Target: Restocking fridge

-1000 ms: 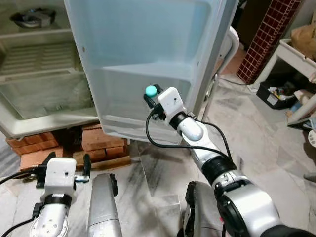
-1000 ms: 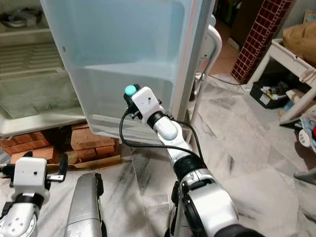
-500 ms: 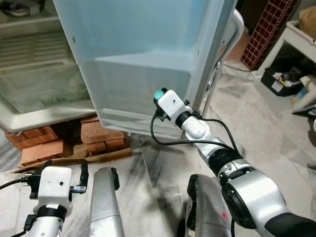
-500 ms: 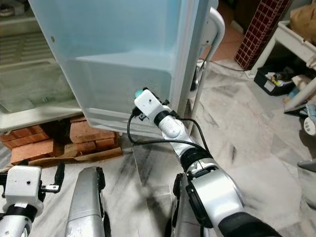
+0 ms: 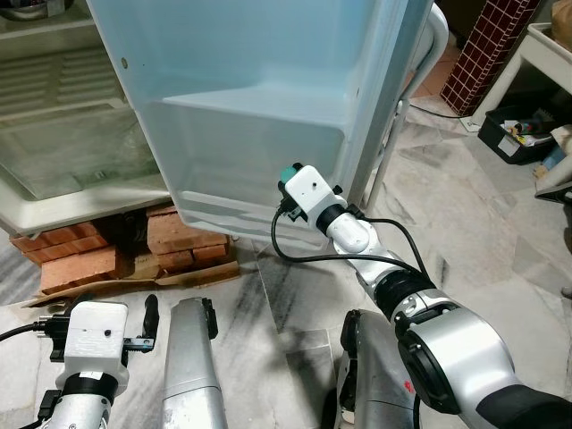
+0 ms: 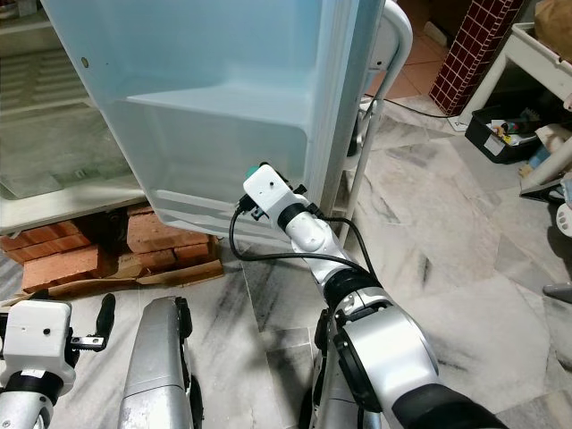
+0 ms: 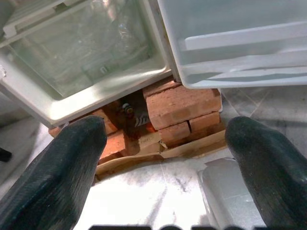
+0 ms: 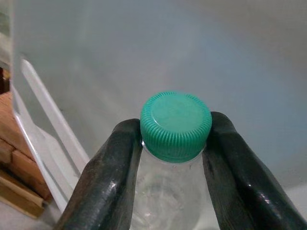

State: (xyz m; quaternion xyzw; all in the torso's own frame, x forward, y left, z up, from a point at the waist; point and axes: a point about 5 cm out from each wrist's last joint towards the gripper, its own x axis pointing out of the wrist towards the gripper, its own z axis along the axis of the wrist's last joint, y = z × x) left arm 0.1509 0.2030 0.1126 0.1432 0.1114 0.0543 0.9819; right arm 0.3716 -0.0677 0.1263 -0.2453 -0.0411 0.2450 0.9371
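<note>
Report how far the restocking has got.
Done: the fridge door stands open. In hand: the right gripper is shut on a clear bottle with a green cap, held at the door's lower shelf. Left: setting it in and releasing. The left gripper is open and idle.

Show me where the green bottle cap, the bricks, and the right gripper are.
green bottle cap (image 8: 175, 124), right wrist view, on its flat top
bricks (image 5: 183, 241), left eye view, face of the stack under the fridge
right gripper (image 8: 171, 179), right wrist view, between its fingertips
</note>
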